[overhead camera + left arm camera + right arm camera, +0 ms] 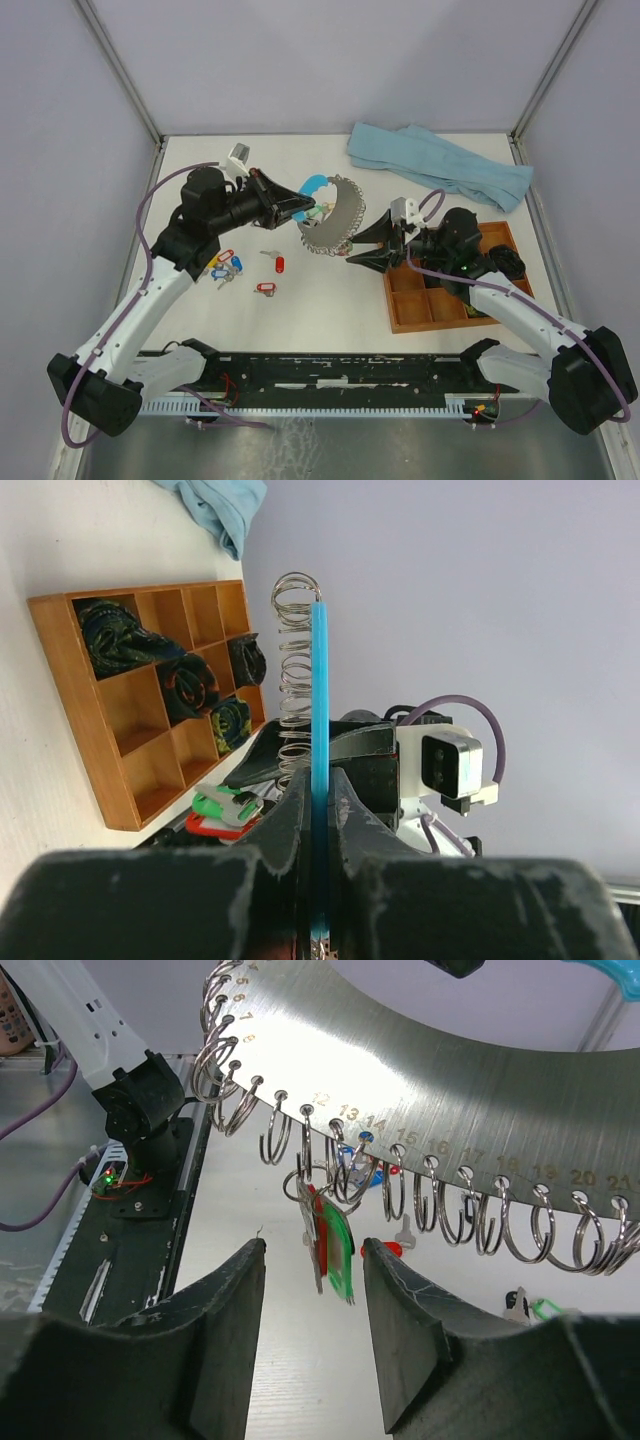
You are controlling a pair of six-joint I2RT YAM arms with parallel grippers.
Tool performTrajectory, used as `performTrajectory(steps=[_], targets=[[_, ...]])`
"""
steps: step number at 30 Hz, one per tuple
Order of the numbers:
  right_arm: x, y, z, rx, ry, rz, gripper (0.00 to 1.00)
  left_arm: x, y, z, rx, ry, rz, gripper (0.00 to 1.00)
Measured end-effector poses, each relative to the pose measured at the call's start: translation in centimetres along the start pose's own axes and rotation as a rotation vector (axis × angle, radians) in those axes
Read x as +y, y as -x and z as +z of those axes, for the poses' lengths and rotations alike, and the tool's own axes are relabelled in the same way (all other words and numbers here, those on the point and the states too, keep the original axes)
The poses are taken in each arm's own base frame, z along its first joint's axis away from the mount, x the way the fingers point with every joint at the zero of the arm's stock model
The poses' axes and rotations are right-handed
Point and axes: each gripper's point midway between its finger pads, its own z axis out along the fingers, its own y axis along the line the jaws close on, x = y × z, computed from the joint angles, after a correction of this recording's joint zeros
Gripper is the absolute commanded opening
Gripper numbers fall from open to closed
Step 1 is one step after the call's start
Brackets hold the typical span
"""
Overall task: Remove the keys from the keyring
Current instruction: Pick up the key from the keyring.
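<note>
The keyring (338, 216) is held up above the table, a silvery arc plate hung with wire rings and a light-blue arc. My left gripper (308, 209) is shut on the blue arc (319, 680), seen edge-on between its jaws (319, 785). A red-tagged and a green-tagged key (335, 1237) hang together from one ring under the numbered plate (430, 1060). My right gripper (312, 1255) is open, one finger on each side of these hanging keys, touching neither. Loose keys lie on the table: red ones (279, 264) (266, 288) and a blue, red and yellow cluster (226, 265).
A wooden compartment tray (399, 312) with dark rolled bundles stands at the right, under my right arm. A light-blue cloth (440, 162) lies at the back right. White walls close in the table on the left, the back and the right.
</note>
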Motion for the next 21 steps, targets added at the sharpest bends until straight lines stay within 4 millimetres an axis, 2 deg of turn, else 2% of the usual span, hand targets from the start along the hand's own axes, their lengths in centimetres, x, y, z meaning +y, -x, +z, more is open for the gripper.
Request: performTrajectory(steps=[13, 21], targets=[[0.2, 0.2, 0.1, -0.007, 0.012, -0.012, 0.37, -1.1, -1.0, -0.8, 0.048, -0.061, 0.061, 0.03], [0.3, -0.3, 0.1, 0.008, 0.010, 0.007, 0.32, -1.6, -1.3, -0.9, 0.070, -0.087, 0.080, 0.03]])
